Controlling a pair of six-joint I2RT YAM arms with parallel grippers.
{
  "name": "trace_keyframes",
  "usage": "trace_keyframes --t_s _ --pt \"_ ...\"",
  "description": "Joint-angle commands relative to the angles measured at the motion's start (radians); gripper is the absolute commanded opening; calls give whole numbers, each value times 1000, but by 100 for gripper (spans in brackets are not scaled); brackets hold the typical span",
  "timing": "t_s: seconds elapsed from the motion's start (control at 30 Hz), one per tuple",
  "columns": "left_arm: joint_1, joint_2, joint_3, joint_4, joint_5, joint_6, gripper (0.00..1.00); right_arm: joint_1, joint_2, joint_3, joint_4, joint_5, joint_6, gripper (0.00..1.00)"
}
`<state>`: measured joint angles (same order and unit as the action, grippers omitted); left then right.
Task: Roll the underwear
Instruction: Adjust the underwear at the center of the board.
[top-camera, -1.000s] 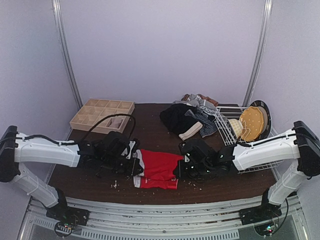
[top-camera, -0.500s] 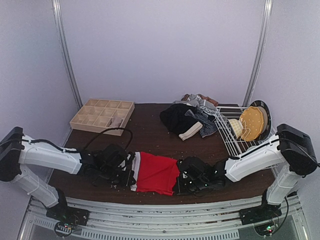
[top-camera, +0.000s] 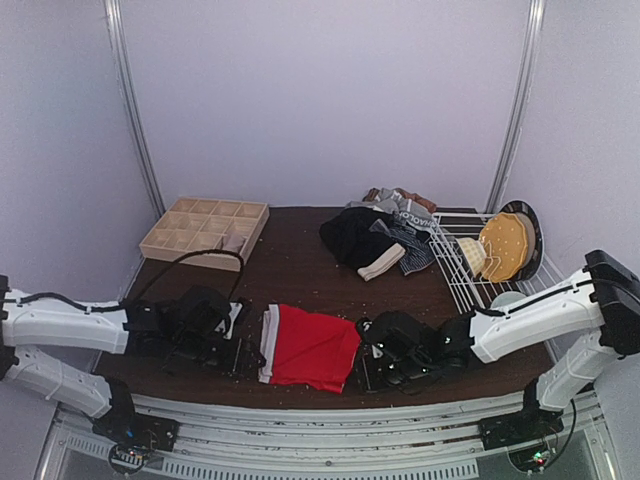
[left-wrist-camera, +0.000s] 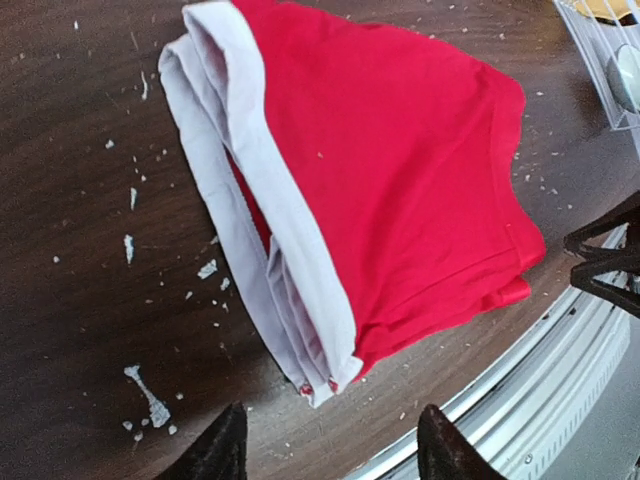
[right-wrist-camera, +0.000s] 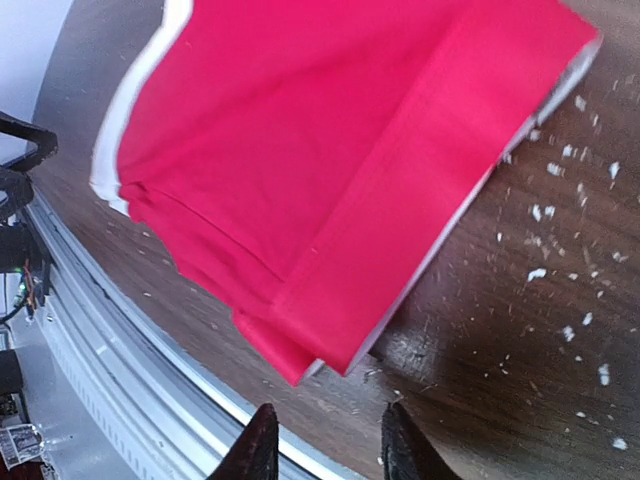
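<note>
The red underwear (top-camera: 310, 348) lies folded flat near the table's front edge, its pale waistband (left-wrist-camera: 250, 200) on the left side. My left gripper (top-camera: 243, 352) sits just left of the waistband, open, with nothing between its fingers; in the left wrist view the left gripper (left-wrist-camera: 332, 450) is a short way back from the cloth's near corner (left-wrist-camera: 325, 385). My right gripper (top-camera: 365, 365) is off the right edge of the cloth, open and empty. In the right wrist view the right gripper (right-wrist-camera: 328, 445) faces the folded red corner (right-wrist-camera: 300, 365) without touching it.
A pile of dark and striped underwear (top-camera: 385, 235) lies at the back right. A wooden grid tray (top-camera: 175, 240) at the back left holds a pale roll (top-camera: 232, 243). A white wire rack (top-camera: 470, 275) with a yellow round thing (top-camera: 505, 245) stands at the right. White crumbs dot the table (left-wrist-camera: 145, 390).
Both grippers have opened and let go of the red underwear, then drawn back from its left and right edges. The cloth now lies folded closer to the front edge.
</note>
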<state>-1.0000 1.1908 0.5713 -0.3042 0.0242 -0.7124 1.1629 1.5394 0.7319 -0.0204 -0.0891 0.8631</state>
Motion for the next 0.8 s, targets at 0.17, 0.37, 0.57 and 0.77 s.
trace_keyframes --t_s 0.17,0.37,0.57,0.77 --pt "-8 36 144 46 16 133 3 7 91 155 -2 101 -53 22" --pt "1 317 195 229 61 148 0 7 250 203 125 100 -10 11" --pt "35 438 131 299 32 89 0 10 306 180 108 97 15 8" --pt "46 478 25 392 25 41 0 21 306 91 142 109 48 8"
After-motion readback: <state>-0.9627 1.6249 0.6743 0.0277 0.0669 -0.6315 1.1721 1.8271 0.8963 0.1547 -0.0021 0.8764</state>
